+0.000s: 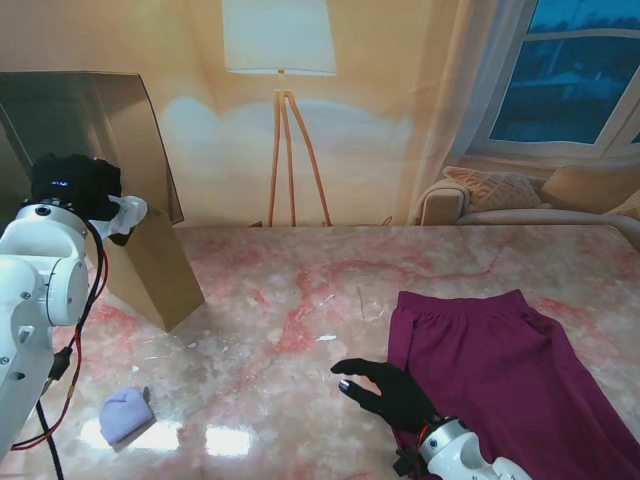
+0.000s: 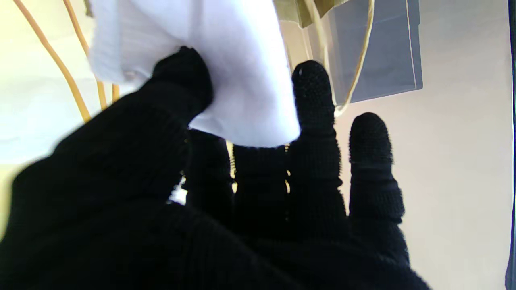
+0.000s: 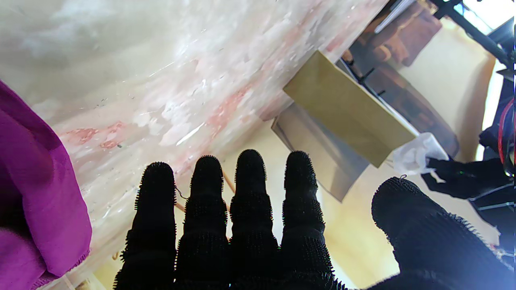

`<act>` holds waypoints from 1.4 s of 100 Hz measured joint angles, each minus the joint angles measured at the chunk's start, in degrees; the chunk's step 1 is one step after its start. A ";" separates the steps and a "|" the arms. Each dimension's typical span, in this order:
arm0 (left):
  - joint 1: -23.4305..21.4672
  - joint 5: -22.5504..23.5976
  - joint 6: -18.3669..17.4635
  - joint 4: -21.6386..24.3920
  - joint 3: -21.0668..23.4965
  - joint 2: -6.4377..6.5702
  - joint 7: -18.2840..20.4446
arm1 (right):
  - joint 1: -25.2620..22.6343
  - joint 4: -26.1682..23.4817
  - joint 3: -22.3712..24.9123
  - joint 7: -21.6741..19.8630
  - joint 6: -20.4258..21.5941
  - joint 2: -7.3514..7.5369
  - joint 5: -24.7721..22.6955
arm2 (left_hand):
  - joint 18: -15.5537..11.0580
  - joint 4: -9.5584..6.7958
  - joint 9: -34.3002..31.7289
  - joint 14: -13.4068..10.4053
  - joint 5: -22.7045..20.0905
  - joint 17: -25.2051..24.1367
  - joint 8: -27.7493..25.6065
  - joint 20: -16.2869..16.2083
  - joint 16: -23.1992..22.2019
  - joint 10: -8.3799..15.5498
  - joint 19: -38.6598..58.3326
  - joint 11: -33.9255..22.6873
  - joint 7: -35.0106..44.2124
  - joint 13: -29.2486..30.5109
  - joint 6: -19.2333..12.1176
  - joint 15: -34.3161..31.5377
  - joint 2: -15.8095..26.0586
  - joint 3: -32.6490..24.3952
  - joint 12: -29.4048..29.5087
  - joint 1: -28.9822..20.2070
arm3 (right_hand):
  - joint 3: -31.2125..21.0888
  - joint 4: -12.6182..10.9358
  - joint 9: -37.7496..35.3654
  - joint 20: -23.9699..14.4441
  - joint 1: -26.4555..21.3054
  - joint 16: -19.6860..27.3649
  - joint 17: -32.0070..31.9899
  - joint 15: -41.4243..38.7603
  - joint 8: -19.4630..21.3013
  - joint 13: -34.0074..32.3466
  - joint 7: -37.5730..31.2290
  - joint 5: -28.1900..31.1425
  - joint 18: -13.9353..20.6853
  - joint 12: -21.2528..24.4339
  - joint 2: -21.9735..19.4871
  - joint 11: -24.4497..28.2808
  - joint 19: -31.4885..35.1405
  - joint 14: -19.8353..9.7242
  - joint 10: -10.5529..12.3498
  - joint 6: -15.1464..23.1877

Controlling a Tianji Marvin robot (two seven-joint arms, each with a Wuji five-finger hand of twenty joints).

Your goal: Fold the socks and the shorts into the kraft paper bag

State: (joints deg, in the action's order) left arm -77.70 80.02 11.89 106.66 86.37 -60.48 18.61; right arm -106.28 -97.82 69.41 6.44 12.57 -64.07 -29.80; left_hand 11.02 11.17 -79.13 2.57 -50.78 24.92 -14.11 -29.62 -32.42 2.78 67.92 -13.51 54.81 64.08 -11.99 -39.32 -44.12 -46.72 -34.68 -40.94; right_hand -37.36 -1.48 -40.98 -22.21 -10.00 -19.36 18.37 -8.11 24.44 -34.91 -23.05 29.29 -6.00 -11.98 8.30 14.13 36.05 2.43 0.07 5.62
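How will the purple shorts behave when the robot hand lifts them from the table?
The purple shorts lie flat, with a soft curled edge in the right wrist view, so they will probably sag and drape. They look thin, so likely light. The right robot hand beside them is open.

A desk (image 1: 300, 300) of glossy pink-veined marble fills the stand's view, with bright glare spots on the part nearest me. Behind its far edge stands a floor lamp (image 1: 280, 60) with a white shade on splayed wooden legs. To the right of it a beige sofa (image 1: 520, 205) carries a cushion (image 1: 495, 188), under a window (image 1: 570, 70) showing dark blue sky.
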 measured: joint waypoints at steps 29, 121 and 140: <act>0.08 0.56 -1.27 -2.34 -1.37 0.27 0.20 | -0.02 0.04 0.09 0.00 0.07 0.00 0.01 | 0.38 0.52 0.00 -0.03 0.05 -2.56 0.00 -0.74 -1.90 0.96 0.00 1.18 0.00 -5.97 -0.90 0.80 -0.01 0.00 0.00 0.09 | 0.00 0.00 0.00 0.00 0.00 0.00 0.33 0.00 0.00 0.00 0.00 0.00 0.00 -0.01 0.00 0.00 0.05 0.00 0.00 0.00; -0.36 4.21 -1.48 -2.64 -1.43 0.40 -0.90 | 0.27 0.35 -0.06 -0.03 0.14 0.00 0.00 | 0.47 0.15 27.02 1.99 9.42 -13.56 -6.55 -4.22 -2.14 -2.11 -13.49 -1.21 -21.17 -27.39 6.18 14.60 4.69 -7.69 14.34 9.18 | 0.00 0.00 0.00 -0.01 0.00 0.00 0.34 -0.01 0.00 0.00 0.00 0.00 0.00 -0.02 0.00 0.00 0.07 0.00 0.00 0.00; -0.20 3.45 -0.77 -2.85 -1.53 0.40 -2.44 | 0.27 0.46 -0.04 -0.03 0.18 0.00 0.01 | 0.47 0.14 28.07 2.02 9.43 -14.15 -6.73 -4.22 -2.14 -2.23 -13.70 -1.27 -21.17 -28.38 6.07 14.61 4.69 -7.70 13.49 9.18 | 0.00 0.00 -0.01 -0.01 0.00 0.00 0.35 -0.01 0.00 0.00 0.00 0.00 0.00 -0.03 0.00 0.00 0.07 0.00 0.00 0.00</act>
State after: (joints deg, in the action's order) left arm -77.90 83.47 11.12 103.81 84.84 -60.08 16.17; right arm -106.01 -97.36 69.37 6.41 12.75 -64.07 -29.79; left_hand 11.49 11.31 -51.06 4.59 -41.36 10.77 -20.84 -33.84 -34.56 0.55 54.22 -14.78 33.64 35.69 -5.92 -24.71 -39.43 -54.42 -21.19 -31.76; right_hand -37.36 -1.48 -40.99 -22.22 -10.00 -19.36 18.72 -8.12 24.44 -34.91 -23.05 29.29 -6.00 -12.00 8.30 14.13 36.12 2.43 0.07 5.62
